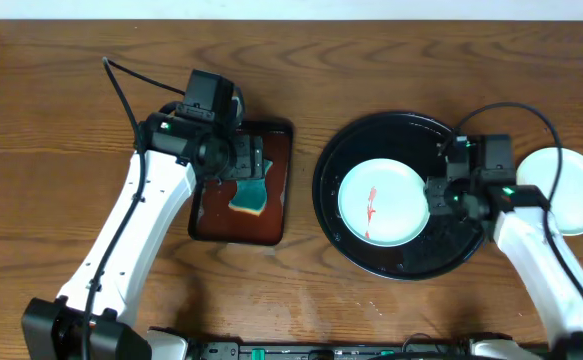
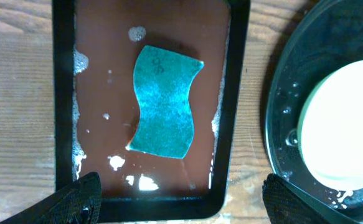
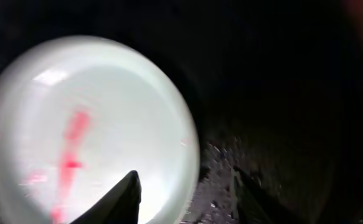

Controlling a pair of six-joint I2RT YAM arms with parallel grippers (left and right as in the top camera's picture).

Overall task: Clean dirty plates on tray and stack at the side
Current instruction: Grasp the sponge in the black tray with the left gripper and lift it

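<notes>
A large round black tray [image 1: 336, 215] is seen on the right half of the wooden table [image 1: 51, 120]. One pale mint-white plate [image 1: 383, 203] lies flat in it, left of the tray's centre. A red smear is marked down the middle of the plate, and drops of water are scattered on the bare black floor of the tray around it.

The right end effector [image 1: 439, 195] is held low at the plate's right rim. In the right wrist view its fingers [image 3: 126, 198] are seen apart, one over the plate's edge and the other over the black tray, with the rim between them. The end effector is parted, and no pinch on the plate is shown.

A second plate [image 1: 576, 190], also pale, is set on the table just beside the tray's right edge. It is partly hidden by the right arm.

On the left, a small brown tray [image 1: 281, 185] with a dark rim is placed on the table. A teal sponge [image 2: 165, 102] lies in it, surrounded by a thin film of water and specks of foam [image 2: 81, 62]. The left end effector [image 2: 184, 199] is held above the sponge with its jaws spread wide, and nothing is gripped.
</notes>
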